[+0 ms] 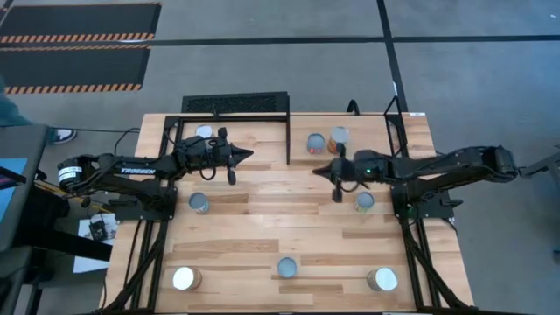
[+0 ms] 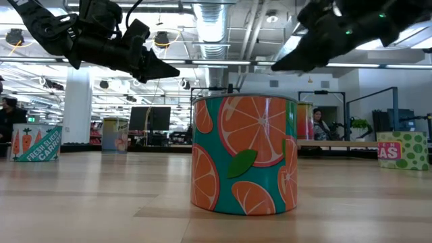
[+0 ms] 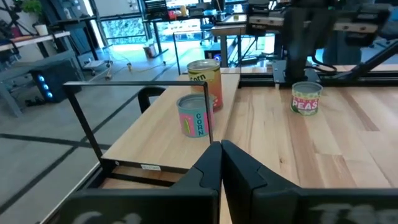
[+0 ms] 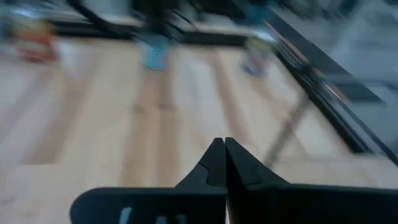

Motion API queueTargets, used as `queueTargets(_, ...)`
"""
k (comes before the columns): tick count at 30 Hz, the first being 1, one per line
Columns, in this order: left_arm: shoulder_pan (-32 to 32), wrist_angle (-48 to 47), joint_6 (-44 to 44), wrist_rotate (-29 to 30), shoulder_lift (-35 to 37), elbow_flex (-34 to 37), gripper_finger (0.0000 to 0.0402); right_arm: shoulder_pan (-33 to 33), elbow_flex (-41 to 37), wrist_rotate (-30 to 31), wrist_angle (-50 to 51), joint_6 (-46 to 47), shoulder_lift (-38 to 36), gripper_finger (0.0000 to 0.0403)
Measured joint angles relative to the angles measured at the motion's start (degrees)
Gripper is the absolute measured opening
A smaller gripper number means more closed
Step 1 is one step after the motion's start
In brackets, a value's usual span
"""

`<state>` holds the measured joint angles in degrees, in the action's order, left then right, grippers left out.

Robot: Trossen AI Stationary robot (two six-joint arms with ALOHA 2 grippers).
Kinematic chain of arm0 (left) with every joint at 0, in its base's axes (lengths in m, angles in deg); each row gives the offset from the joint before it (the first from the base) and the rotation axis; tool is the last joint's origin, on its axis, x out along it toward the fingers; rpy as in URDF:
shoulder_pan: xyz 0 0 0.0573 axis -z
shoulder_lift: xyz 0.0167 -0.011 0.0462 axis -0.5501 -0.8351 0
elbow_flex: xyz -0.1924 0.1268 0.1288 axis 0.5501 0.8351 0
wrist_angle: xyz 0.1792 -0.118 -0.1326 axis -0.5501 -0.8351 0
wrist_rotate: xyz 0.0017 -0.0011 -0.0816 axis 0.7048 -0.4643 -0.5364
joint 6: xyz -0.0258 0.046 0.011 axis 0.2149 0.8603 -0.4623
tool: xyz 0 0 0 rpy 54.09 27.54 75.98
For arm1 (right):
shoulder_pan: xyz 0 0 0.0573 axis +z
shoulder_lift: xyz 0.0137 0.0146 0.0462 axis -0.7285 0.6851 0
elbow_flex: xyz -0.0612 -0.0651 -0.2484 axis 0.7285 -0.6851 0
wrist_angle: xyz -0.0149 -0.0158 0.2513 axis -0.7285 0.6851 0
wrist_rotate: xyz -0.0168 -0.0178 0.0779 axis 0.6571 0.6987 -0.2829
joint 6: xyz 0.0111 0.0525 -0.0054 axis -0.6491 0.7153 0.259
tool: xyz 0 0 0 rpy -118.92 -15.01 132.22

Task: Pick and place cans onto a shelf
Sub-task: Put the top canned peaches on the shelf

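Several small cans stand upright on the wooden table: two by the far edge (image 1: 315,143) (image 1: 339,136), one at mid-left (image 1: 199,203), one at mid-right (image 1: 364,201), and three along the near edge (image 1: 184,279) (image 1: 287,267) (image 1: 381,279). The near middle one is the orange-printed can (image 2: 244,155). One more can (image 1: 204,132) stands inside the outline of the black shelf frame (image 1: 234,103). My left gripper (image 1: 249,156) is shut and empty above the table beside the shelf. My right gripper (image 1: 317,170) is shut and empty, facing it from the right.
The shelf frame's thin black bars (image 3: 140,85) stand at the far left of the table. A corn can (image 3: 194,116) and a taller can (image 3: 205,84) stand just beyond them, and a peas can (image 3: 306,98) is farther right. Bare wood lies between the grippers.
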<state>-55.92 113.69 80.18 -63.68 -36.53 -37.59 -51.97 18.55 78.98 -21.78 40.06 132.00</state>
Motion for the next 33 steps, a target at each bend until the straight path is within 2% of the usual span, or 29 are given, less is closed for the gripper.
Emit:
queueTargets(2, 0.0, 0.0, 0.0, 0.0, 0.0, 0.0, 0.0, 0.0, -1.5, -3.1, -2.8, -0.6, -0.9, 0.0005)
queueTargets(9, -0.2, -1.8, -0.8, 4.8, 0.0, -0.2, 0.0, -0.3, -5.6, -3.8, -5.6, -2.5, -4.5, 0.0006)
queueTargets(14, -0.1, -11.8, -1.2, 5.5, 0.0, -4.6, 0.0, -2.5, -12.6, -11.1, -20.3, -3.6, -5.0, 0.0005)
queueTargets(17, -0.1, -18.9, -1.7, 5.7, 0.0, -8.0, 0.0, -3.9, -15.5, -13.6, -25.6, -3.3, -5.0, 0.0006)
queueTargets(22, -0.1, -26.8, -4.8, 7.2, 0.0, -11.5, 0.0, -4.9, -16.1, -13.8, -25.2, -2.4, -7.6, 0.0006)
queueTargets(26, -0.1, -36.4, -7.0, 12.4, 0.0, -14.6, 0.001, -4.2, -16.1, -13.8, -24.2, -3.3, -10.8, 0.0009)
queueTargets(33, -0.2, -55.5, -8.6, 21.3, 0.0, -21.0, 0.0054, -3.2, -16.1, -13.7, -19.9, -3.6, -13.9, 0.0009)
